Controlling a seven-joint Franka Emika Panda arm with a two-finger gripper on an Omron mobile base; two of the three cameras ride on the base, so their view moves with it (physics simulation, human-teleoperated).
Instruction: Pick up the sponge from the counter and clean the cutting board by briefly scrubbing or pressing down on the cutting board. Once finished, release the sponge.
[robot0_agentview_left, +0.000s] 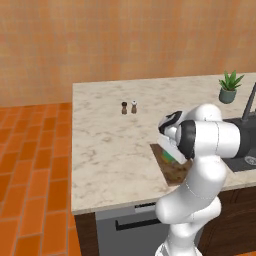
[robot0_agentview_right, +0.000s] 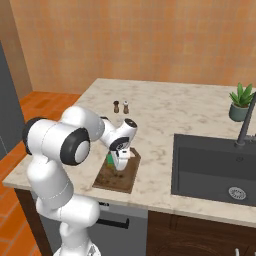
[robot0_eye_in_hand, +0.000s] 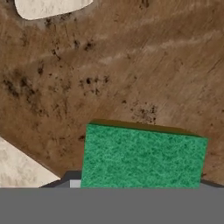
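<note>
The marble counter (robot0_agentview_right: 165, 107) carried the dark cutting board (robot0_agentview_right: 118, 176) near its front edge. The tool (robot0_agentview_right: 119, 162) hung low over the board, the green sponge (robot0_eye_in_hand: 142, 156) held in its grip.

Place: a kitchen, rendered, plainly domestic.
Counter (robot0_agentview_right: 165, 107): pale marble slab with brown veins, across the middle of both base views, over dark cabinets.
Sink (robot0_agentview_right: 212, 167): dark basin sunk in at lower right of the right base view, dark faucet (robot0_agentview_right: 246, 125) rising behind.
Shakers (robot0_agentview_left: 129, 107): small pair standing mid-counter.
Plant (robot0_agentview_left: 229, 87): potted, at upper right.
Cutting board (robot0_agentview_right: 117, 172): brown wood near the front edge.
Floor (robot0_agentview_left: 32, 165): orange tile, left side.
Wall (robot0_agentview_left: 125, 40): warm orange across the top.
</note>
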